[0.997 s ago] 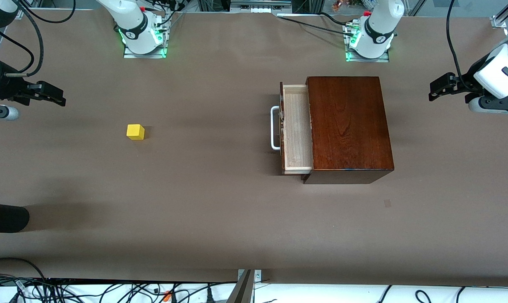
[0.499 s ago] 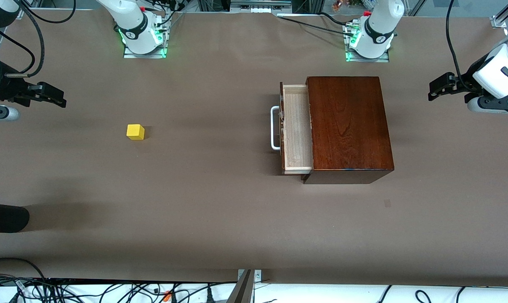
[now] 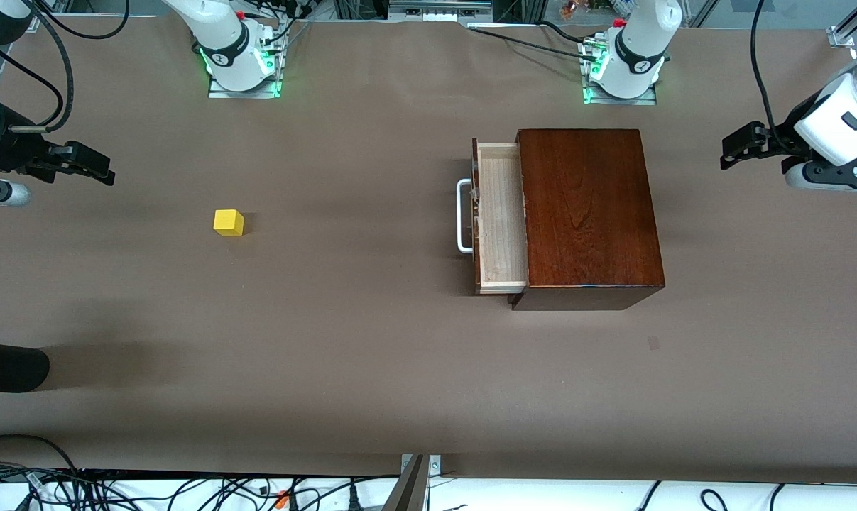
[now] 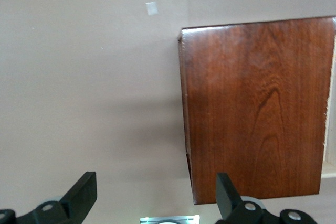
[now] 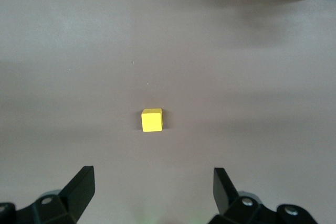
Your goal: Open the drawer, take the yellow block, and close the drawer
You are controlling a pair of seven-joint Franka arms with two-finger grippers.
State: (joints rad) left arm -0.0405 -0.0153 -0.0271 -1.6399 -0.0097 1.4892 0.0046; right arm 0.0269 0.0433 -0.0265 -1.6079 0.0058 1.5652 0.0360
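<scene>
Drawer [image 3: 500,223] partly pulled out of the dark wooden box [image 3: 588,213], pale tray empty as far as visible, white bar handle [image 3: 463,216] at the box's 9 o'clock in the front view. Yellow block [image 3: 228,222] sits on the brown table [image 3: 343,341], well apart from the box, toward the right arm's end.

Right gripper [image 3: 87,163] hovers over the table edge at about 10 o'clock from the block, fingers spread wide, empty; right wrist view shows the block [image 5: 152,120] centred between the fingers. Left gripper [image 3: 744,145] waits over the table at the box's 2 o'clock, fingers wide apart in the left wrist view, empty.

Likely step: closing the drawer. Do it well: push flat on the handle's middle, straight toward 3 o'clock, slowly, so the tray doesn't jam or shove the box.
</scene>
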